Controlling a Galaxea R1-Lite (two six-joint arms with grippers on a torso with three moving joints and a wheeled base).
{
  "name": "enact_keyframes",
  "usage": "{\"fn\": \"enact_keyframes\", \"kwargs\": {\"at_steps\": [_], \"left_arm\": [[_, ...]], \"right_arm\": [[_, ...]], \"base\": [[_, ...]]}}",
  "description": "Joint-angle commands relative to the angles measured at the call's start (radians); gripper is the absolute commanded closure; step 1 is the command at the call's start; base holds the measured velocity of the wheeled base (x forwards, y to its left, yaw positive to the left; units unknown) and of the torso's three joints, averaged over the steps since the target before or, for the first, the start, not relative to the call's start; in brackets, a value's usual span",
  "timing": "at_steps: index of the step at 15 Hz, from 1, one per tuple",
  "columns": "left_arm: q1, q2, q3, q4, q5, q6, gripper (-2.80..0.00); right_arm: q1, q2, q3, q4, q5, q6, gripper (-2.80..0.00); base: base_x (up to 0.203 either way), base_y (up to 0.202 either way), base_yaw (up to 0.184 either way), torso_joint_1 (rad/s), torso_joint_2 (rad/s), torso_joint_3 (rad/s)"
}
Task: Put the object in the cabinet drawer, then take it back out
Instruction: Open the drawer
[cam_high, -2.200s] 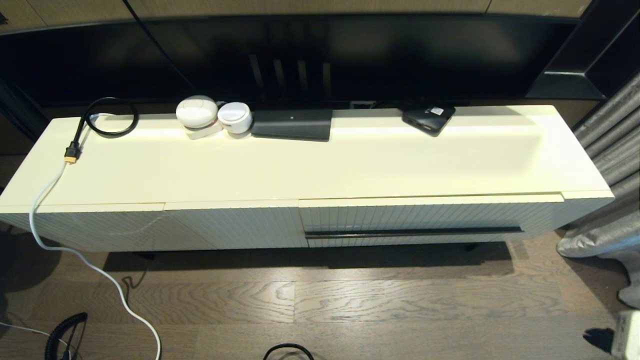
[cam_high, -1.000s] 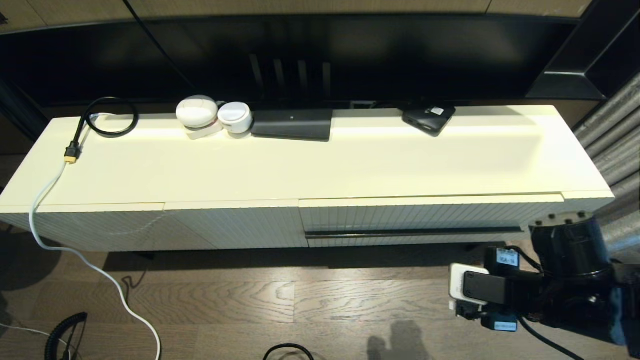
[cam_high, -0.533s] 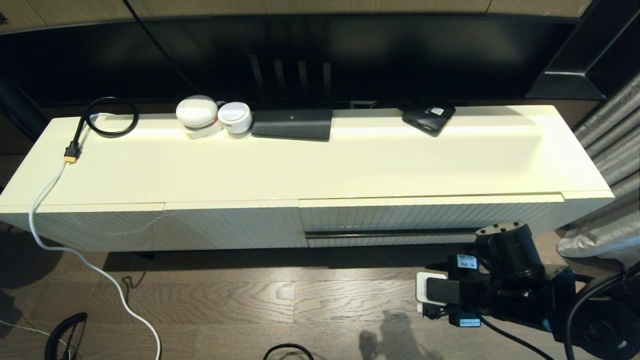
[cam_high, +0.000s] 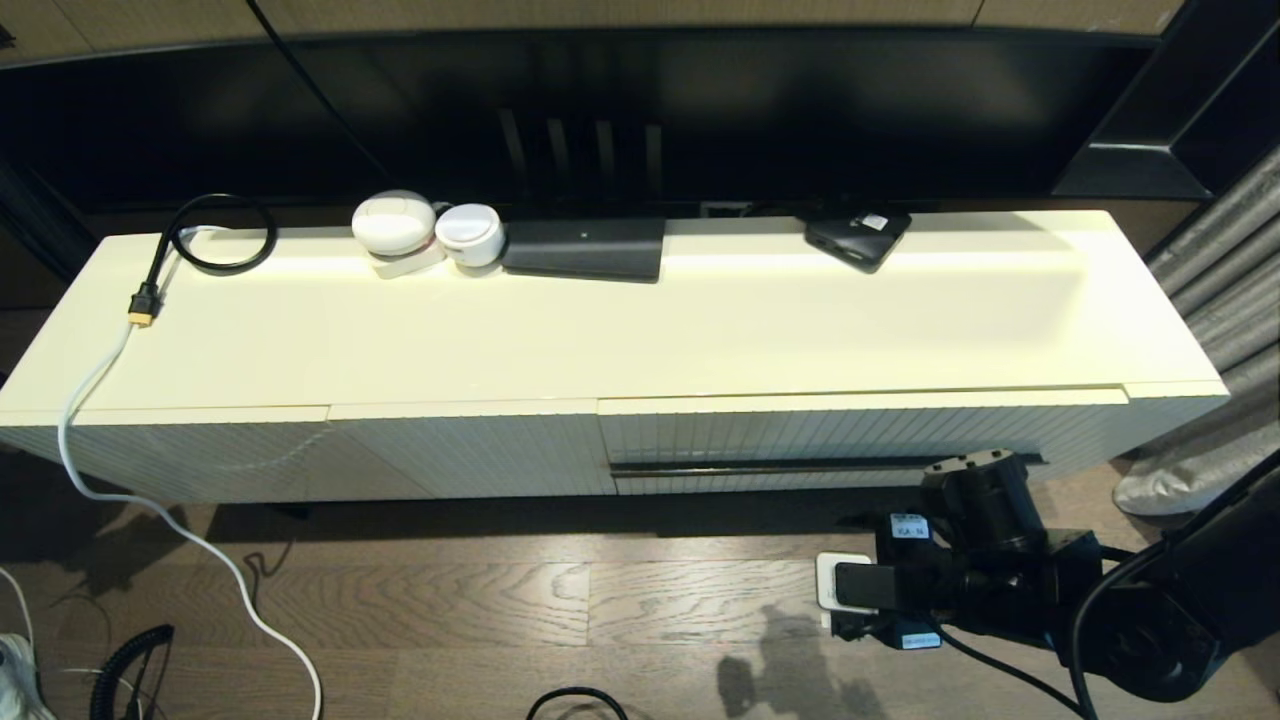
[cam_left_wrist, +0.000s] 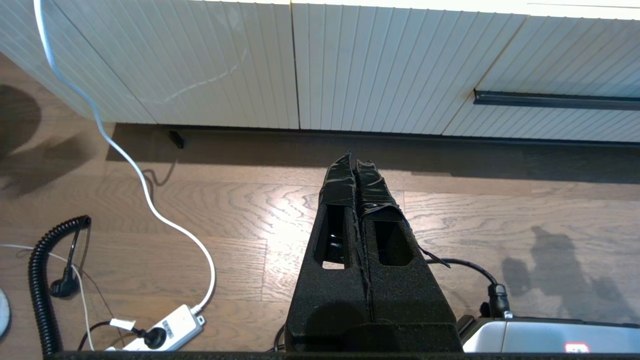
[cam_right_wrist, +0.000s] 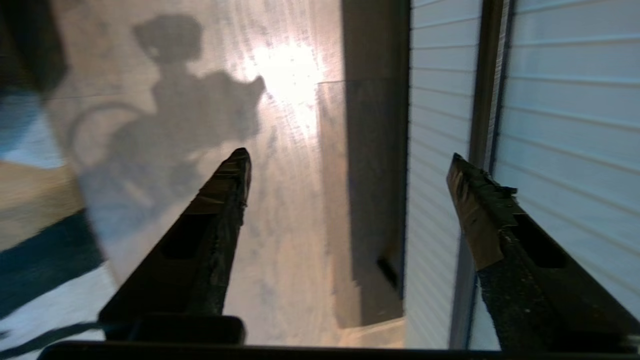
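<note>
The cabinet drawer (cam_high: 850, 435) sits in the right half of the long cream cabinet (cam_high: 640, 320), pushed fully in, its ribbed front flush with the handleless ribbed panels (cam_high: 330, 455) to its left. Being closed, it shows nothing of its inside, so what it holds cannot be told. Its long axis runs along the cabinet's front, left to right in the head view, and its front faces the robot. The thin black bar handle (cam_high: 790, 466) lies level along the lower part of that front, running the same way.

The right gripper (cam_right_wrist: 350, 162) hangs low over the wood floor (cam_high: 600, 600) just before about the drawer's middle, the arm reaching in from the lower right of the head view. Its two fingers (cam_right_wrist: 225, 190) are spread wide with nothing between them; in the right wrist view one fingertip stands near the handle (cam_right_wrist: 482, 100) without clearly touching it, the other over the floor.

The left gripper (cam_left_wrist: 354, 162) is parked above the floor in front of the cabinet's left part, its fingers pressed together and empty.

On the cabinet top, along the back edge, rest a coiled black cable (cam_high: 215, 235), two white rounded devices (cam_high: 425, 232), a flat black box (cam_high: 585, 248) and a small black device (cam_high: 858, 238). A white cord (cam_high: 150, 500) trails from the top down to the floor.
</note>
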Motion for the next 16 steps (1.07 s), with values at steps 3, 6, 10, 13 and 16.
{"fn": "enact_keyframes", "kwargs": {"at_steps": [3, 6, 10, 13, 16], "left_arm": [[0.001, 0.000, 0.000, 0.000, 0.000, -0.001, 0.00], [0.000, 0.000, 0.000, 0.000, 0.000, -0.001, 0.00], [0.001, 0.000, 0.000, -0.001, 0.000, -0.001, 0.00], [0.001, 0.000, 0.000, 0.000, 0.000, -0.001, 0.00], [0.001, 0.000, 0.000, 0.000, 0.000, -0.001, 0.00]], "right_arm": [[-0.020, 0.080, -0.025, -0.020, 0.002, -0.022, -2.80], [-0.043, 0.125, -0.077, -0.024, 0.002, -0.026, -2.80], [-0.063, 0.172, -0.137, -0.025, 0.010, -0.026, -2.80], [-0.074, 0.210, -0.174, -0.031, 0.014, -0.028, -2.80], [-0.083, 0.241, -0.206, -0.054, 0.014, -0.029, -2.80]], "base": [[0.000, 0.000, 0.000, 0.000, 0.00, 0.000], [0.000, 0.000, 0.000, 0.000, 0.00, 0.000], [0.000, 0.000, 0.000, 0.000, 0.00, 0.000], [0.000, 0.000, 0.000, 0.000, 0.00, 0.000], [0.000, 0.000, 0.000, 0.000, 0.00, 0.000]]}}
